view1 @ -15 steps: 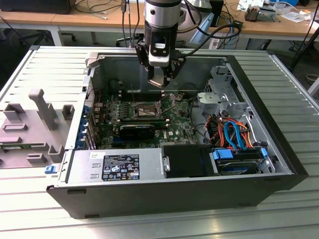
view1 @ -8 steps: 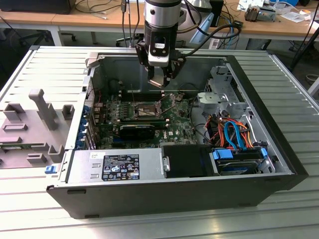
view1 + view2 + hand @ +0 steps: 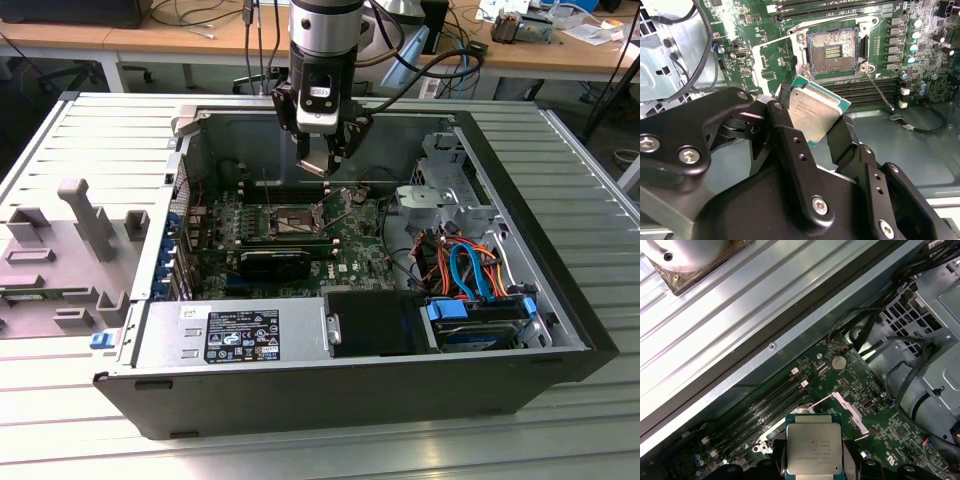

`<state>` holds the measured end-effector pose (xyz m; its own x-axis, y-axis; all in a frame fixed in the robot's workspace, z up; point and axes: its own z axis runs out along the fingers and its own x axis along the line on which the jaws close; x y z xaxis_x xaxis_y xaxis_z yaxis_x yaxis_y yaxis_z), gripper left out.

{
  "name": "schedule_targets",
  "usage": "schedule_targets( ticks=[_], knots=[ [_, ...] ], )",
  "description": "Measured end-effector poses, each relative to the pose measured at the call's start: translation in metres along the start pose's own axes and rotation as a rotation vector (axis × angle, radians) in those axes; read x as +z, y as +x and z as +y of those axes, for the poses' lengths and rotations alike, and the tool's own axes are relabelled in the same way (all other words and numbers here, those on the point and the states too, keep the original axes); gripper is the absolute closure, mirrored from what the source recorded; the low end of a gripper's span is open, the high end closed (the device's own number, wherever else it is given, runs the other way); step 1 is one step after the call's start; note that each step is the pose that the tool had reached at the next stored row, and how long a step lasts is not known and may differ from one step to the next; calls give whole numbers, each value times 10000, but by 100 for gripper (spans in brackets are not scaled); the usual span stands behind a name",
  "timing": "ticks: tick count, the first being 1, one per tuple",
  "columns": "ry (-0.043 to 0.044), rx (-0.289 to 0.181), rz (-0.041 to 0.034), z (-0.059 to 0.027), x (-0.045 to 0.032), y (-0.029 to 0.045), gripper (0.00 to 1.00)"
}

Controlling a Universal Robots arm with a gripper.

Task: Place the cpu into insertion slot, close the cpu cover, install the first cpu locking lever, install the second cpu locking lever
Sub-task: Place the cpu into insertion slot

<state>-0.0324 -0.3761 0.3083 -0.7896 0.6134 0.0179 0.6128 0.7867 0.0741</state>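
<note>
The open dark metal computer case lies on its side on a ribbed table; inside it sits the green circuit board. The black two-finger gripper hangs over the board, clenched on the cpu, a flat square chip with a silver-grey metal top, pinched by opposite edges and tilted. The chip is well apart from the insertion slot, a square dark socket with a metal rim whose contact field lies bare, and the thin silvery cpu cover appears swung up beside it.

The likely hazard is the tilt: a chip that meets the slot corner-first, or turned the wrong way, could bend the fine contacts; a grip on smooth edges could also slip and drop it onto the board.

Writing shows in two places: a black-and-white printed label on the grey power-supply box, and faint print on the chip's top in both wrist views; neither is read off here.
</note>
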Motion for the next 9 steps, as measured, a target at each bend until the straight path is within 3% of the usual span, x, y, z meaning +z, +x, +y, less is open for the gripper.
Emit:
schedule_targets(
  ticks=[9],
  knots=[
    [-2,125,-9,0,0,0,46]
  ],
)
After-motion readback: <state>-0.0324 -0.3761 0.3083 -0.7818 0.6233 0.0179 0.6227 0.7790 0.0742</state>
